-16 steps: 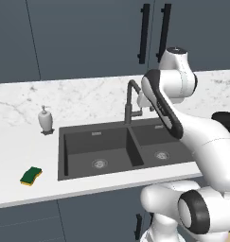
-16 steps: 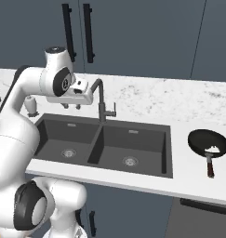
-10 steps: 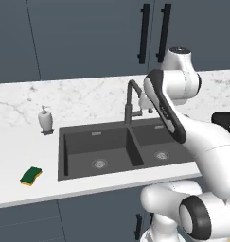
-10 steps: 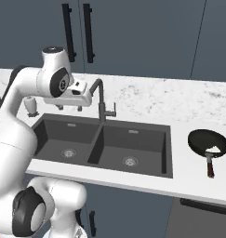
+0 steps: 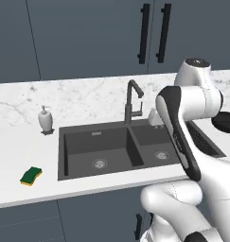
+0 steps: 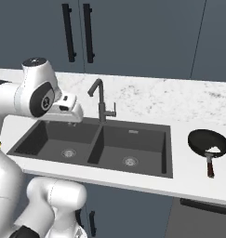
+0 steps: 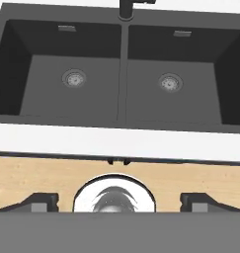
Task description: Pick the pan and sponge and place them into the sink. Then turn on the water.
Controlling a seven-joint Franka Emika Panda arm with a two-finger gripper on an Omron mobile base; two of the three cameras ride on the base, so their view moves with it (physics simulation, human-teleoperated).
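Observation:
The black pan (image 6: 207, 142) sits on the white counter right of the sink, its reddish handle toward the front edge; in the left base view its rim (image 5: 226, 121) peeks out beside my arm. On the counter left of the sink (image 5: 97, 146) lies the green and yellow sponge (image 5: 31, 175). My gripper (image 6: 73, 121) hangs in front of the sink (image 6: 54, 137), pointing down, away from the faucet (image 6: 100, 98). In the hand view my gripper (image 7: 119, 202) stands open and holds nothing, with its fingertips (image 7: 40, 202) wide apart. Both basins of the sink (image 7: 47, 99) lie ahead of it, lower down. No water runs from the faucet (image 5: 132, 101).
A white soap dispenser (image 5: 45, 119) stands on the counter behind the sink's left corner. Dark cabinet doors with black handles (image 5: 154, 33) rise behind the marble counter (image 6: 179, 100). The counter's front edge (image 7: 116, 143) runs just below the sink.
My hand has come down a little and drawn back toward my base. Pan, sponge and faucet stay where they were.

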